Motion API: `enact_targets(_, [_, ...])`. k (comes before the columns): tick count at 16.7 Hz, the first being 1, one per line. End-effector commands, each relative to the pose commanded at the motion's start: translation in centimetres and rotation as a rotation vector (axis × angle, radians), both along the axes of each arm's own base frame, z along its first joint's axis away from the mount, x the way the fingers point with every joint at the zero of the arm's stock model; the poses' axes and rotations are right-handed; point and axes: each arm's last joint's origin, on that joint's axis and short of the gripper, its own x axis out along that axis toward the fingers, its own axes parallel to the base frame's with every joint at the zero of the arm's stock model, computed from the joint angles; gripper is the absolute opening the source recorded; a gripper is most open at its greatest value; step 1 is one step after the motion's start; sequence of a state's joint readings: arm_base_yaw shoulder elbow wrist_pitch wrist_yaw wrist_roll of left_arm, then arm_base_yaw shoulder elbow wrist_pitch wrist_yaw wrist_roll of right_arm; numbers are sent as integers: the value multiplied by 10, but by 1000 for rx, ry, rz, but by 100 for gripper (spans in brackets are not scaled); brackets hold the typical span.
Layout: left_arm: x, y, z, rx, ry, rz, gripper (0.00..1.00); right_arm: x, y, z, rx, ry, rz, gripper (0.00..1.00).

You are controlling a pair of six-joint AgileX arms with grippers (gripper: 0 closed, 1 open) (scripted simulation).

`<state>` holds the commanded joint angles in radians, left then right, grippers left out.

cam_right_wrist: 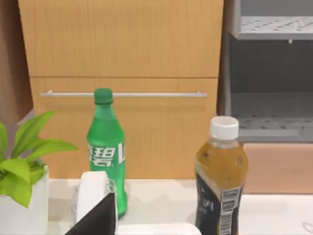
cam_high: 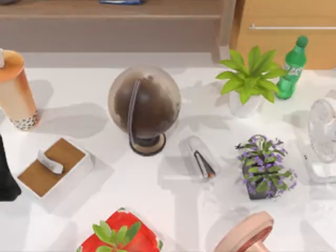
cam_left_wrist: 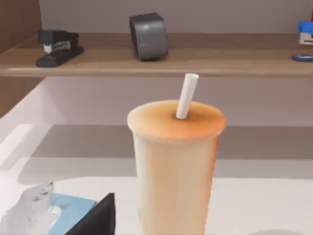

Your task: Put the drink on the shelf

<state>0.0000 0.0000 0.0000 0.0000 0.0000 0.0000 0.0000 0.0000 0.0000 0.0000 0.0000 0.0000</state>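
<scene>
From where I stand, a dark edge of the left gripper [cam_left_wrist: 95, 218] pokes into the left wrist view near the foot of the drink [cam_left_wrist: 175, 161]; I cannot tell whether its jaws are released or clenched, and nothing shows them touching the cup. In the top view a black piece of the left arm [cam_high: 6, 173] sits at the table's nine o'clock edge, just below the drink [cam_high: 17, 92], which stands upright on the white table [cam_high: 173, 205] at about ten o'clock, its white straw [cam_left_wrist: 186, 95] pointing up.

The right gripper [cam_right_wrist: 98, 218] shows as a similar dark wedge facing the green soda bottle [cam_right_wrist: 106, 147] and a brown bottle [cam_right_wrist: 221, 176]; its jaws I cannot judge either, and that arm looks idle.

Beyond the cup runs the shelf [cam_left_wrist: 195, 61], its board at twelve o'clock across the table's far edge, carrying a black stapler [cam_left_wrist: 57, 46] and a grey object [cam_left_wrist: 148, 35]. A globe [cam_high: 144, 107] sits near centre, a tissue box [cam_high: 50, 170] at eight o'clock.

To my eye this is the approach step: the cup is not yet lifted. Next the left gripper must close around the body, raise it above the board, and set it in the open stretch between the grey object and the blue item [cam_left_wrist: 305, 39].
</scene>
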Motion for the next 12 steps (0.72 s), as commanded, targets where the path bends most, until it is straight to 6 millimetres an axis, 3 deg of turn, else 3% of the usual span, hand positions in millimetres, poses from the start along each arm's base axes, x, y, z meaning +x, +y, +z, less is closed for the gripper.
enact_targets(6, [6, 0, 9, 0, -15, -8, 100, 0, 0, 0, 0, 0, 0, 100])
enact_targets(12, [39, 4, 18, 8, 20, -16, 100, 0, 0, 0, 0, 0, 0, 100])
